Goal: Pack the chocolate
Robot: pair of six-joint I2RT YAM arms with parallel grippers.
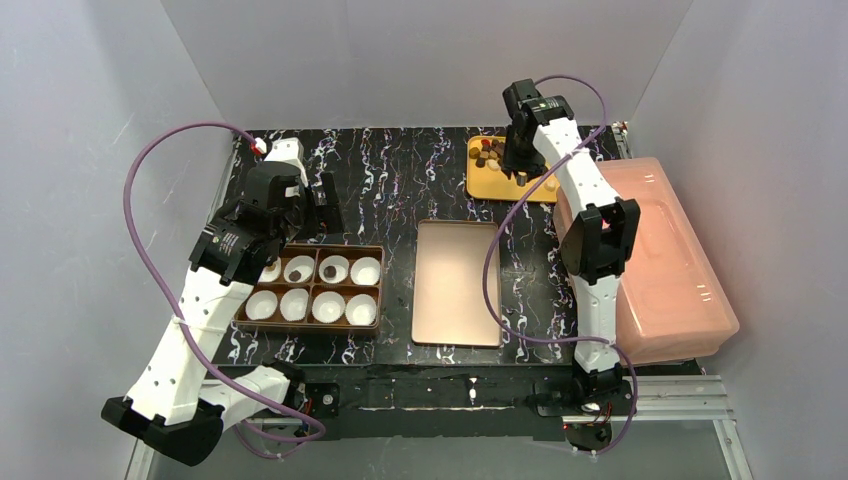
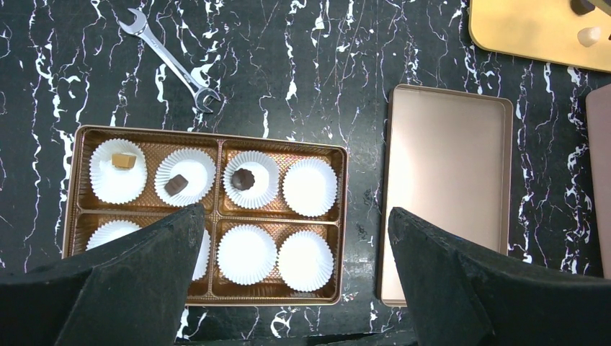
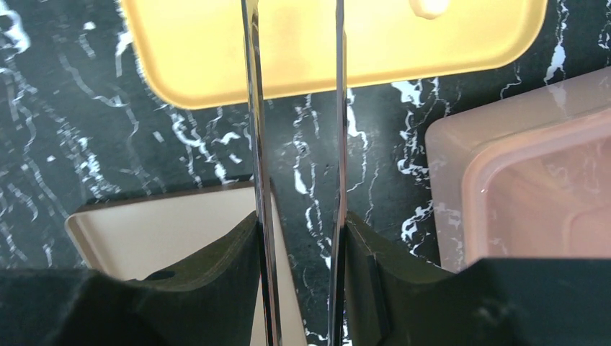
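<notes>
Marble table (image 2: 324,86): eight cups (image 2: 310,187), three hold chocolate (image 2: 243,179).

Black marbled table (image 1: 400,180), steel wrench (image 2: 171,61) near paper cups (image 2: 310,187), copper-brown lid (image 2: 447,194), pink bin (image 1: 665,265)

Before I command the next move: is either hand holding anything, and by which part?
The left hand is open, holding nothing. The right hand reaches over the yellow tray with its tips out of frame, so it cannot be told.

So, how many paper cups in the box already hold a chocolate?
3, all in the far row: a tan piece, a dark piece, a round dark piece. The left gripper partly hides two near cups.
</notes>
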